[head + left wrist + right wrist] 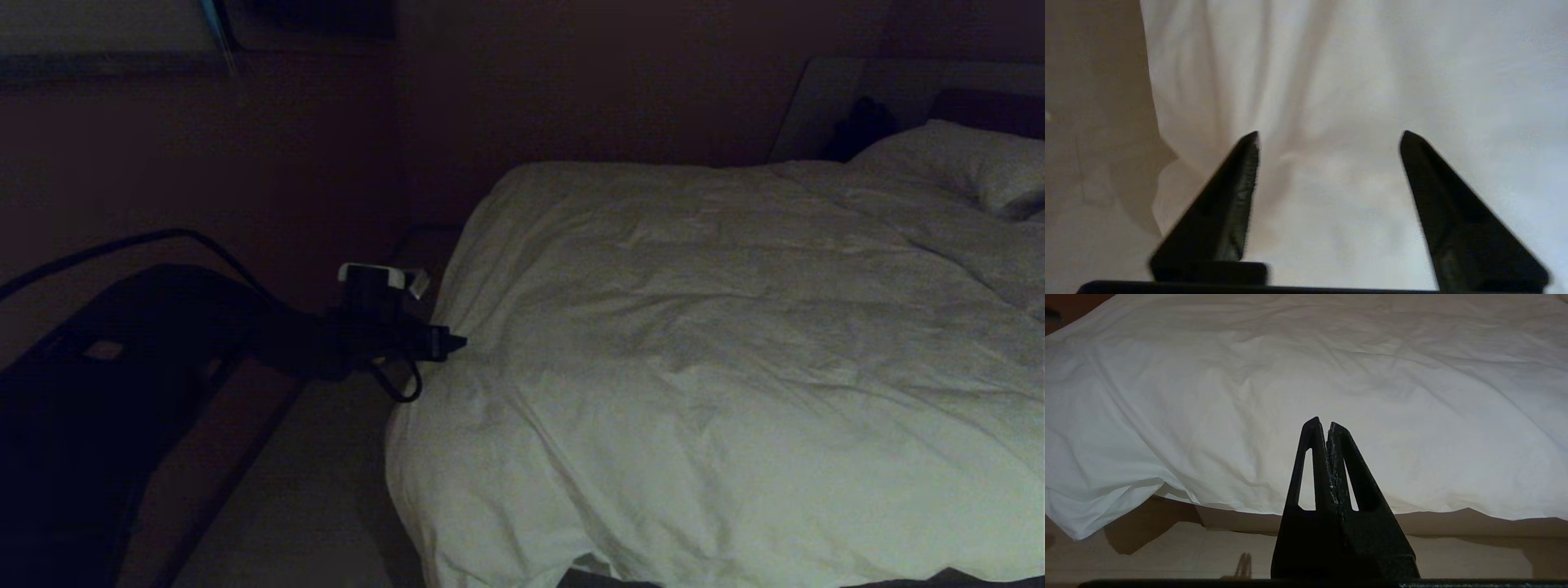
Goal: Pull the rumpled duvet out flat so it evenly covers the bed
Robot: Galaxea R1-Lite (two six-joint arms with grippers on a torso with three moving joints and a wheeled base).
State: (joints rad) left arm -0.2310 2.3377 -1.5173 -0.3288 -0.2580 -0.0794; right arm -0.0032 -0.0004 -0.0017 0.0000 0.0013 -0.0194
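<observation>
The duvet (735, 359) lies spread over most of the bed (824, 98), puffy and full of soft creases, with its near edge hanging over the foot and its left side falling down toward the floor (310, 506); a pillow (971, 163) sits at the far right near the headboard. The left tool (445, 343) is at the left side edge of the duvet, and in its wrist view the two fingers (1229, 204) stand well apart with only white cloth between and behind them — nothing is clamped. The right tool (1327, 428) has its fingers pressed together on nothing, and it points at the hanging near edge of the duvet from a little away. From here the main risk, in my judgement, is that the left tool closes on too little cloth or on no cloth at all, because the side fold is loose and may slide away when the fingers come together. A second risk is the opposite one: if the tool pinches a thick bunch and pulls hard to the side, the whole duvet can shift to the left, so that the right side of the bed becomes less covered and the cover is no longer even. The creases near the left corner could also become deeper if the pull goes downward and not outward. It is also possible that the sheet under the duvet is caught together with it, though I cannot see the sheet at this place.
</observation>
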